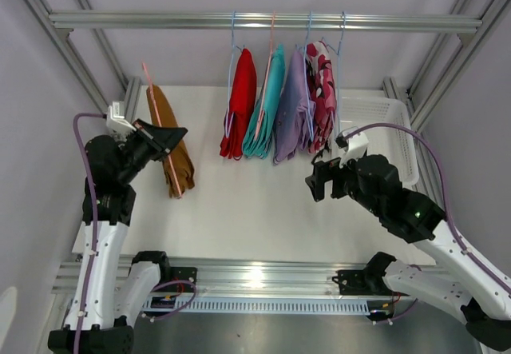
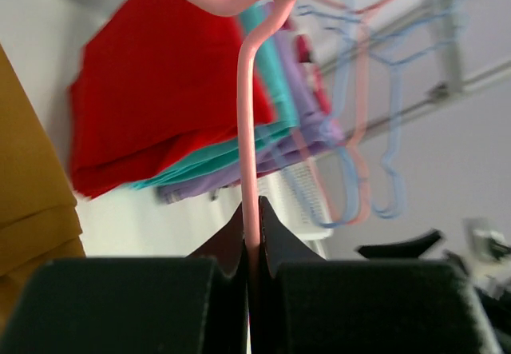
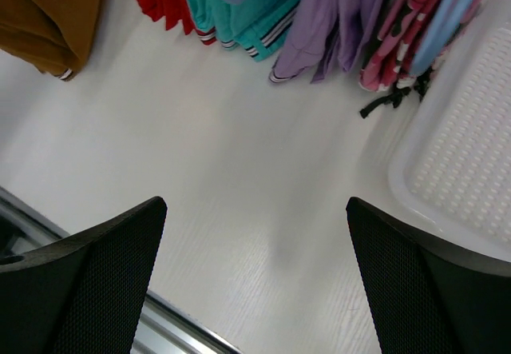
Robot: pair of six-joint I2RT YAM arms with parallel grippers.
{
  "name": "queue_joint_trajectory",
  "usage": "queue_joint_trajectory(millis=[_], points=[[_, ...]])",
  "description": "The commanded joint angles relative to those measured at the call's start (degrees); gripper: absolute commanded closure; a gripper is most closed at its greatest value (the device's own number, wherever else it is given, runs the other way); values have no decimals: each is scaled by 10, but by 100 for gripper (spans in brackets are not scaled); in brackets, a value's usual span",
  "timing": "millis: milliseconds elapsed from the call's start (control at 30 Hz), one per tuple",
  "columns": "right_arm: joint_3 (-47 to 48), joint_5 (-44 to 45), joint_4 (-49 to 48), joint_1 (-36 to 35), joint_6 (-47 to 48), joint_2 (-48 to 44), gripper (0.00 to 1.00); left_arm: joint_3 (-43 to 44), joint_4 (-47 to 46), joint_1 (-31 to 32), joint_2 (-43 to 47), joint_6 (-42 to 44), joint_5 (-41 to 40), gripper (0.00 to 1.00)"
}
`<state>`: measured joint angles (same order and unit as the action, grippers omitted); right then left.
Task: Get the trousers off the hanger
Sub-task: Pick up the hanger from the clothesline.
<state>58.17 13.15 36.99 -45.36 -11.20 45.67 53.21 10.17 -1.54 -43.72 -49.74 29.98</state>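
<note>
My left gripper (image 1: 172,138) is shut on the wire of a pink hanger (image 1: 160,126), held off the rail at the left. Mustard-brown trousers (image 1: 177,158) drape over this hanger. In the left wrist view the pink wire (image 2: 249,130) runs straight up from between the pressed fingertips. Red (image 1: 239,106), teal (image 1: 265,106), lilac (image 1: 291,110) and pink camouflage trousers (image 1: 323,90) hang side by side from the rail (image 1: 160,21). My right gripper (image 1: 315,180) stands open and empty over the table, just below and in front of the camouflage pair (image 3: 399,34).
A white perforated basket (image 1: 383,130) sits at the back right, close beside my right gripper, its rim (image 3: 463,154) filling the right of that wrist view. Aluminium frame posts stand at both sides. The hanging trousers' hems reach almost down to the white tabletop (image 1: 239,202).
</note>
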Motion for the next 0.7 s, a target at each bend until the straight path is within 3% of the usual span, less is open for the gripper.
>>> queue_joint_trajectory(millis=[0, 167, 333, 667], points=[[39, -15, -22, -31, -14, 3, 0, -11, -30, 9, 37, 93, -86, 99], [74, 43, -70, -124, -8, 54, 0, -55, -23, 30, 85, 117, -109, 100], [125, 142, -148, -270, 27, 132, 1, -69, -1, 35, 99, 140, -127, 100], [-6, 112, -364, -340, 22, 248, 1, -93, 9, 49, 119, 177, -160, 99]])
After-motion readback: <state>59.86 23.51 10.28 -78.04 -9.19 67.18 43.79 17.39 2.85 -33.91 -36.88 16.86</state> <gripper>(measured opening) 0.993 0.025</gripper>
